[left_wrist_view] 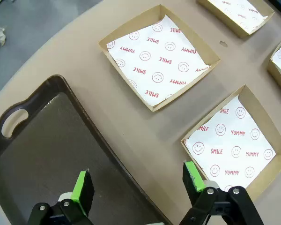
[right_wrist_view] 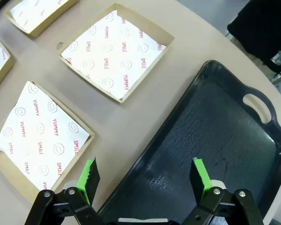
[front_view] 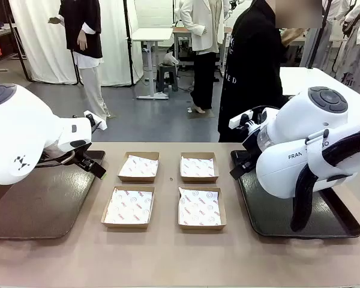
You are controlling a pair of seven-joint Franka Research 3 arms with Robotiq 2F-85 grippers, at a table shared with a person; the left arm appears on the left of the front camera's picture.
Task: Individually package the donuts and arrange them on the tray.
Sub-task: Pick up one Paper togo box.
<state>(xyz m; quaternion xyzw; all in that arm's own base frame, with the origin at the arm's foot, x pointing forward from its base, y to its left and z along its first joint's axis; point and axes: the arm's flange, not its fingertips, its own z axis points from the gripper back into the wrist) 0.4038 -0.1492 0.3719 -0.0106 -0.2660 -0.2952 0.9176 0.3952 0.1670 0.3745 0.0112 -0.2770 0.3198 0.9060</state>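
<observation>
The donuts are out of view. My left gripper (left_wrist_view: 138, 180) hangs open over the right rim of a brown tray (left_wrist_view: 42, 145), with nothing between its green pads (left_wrist_view: 83, 185). In the front view the left gripper (front_view: 91, 163) sits at that tray's (front_view: 30, 210) far right corner. My right gripper (right_wrist_view: 145, 176) is open and empty above the left edge of a black tray (right_wrist_view: 215, 136). From the front, the right gripper (front_view: 242, 162) hovers over the black tray's (front_view: 270, 222) far left corner.
Several open cardboard boxes lined with printed paper stand between the trays, among them a far left box (front_view: 138, 167) and a near right box (front_view: 200, 208). A person in black (front_view: 252, 66) stands at the table's far side.
</observation>
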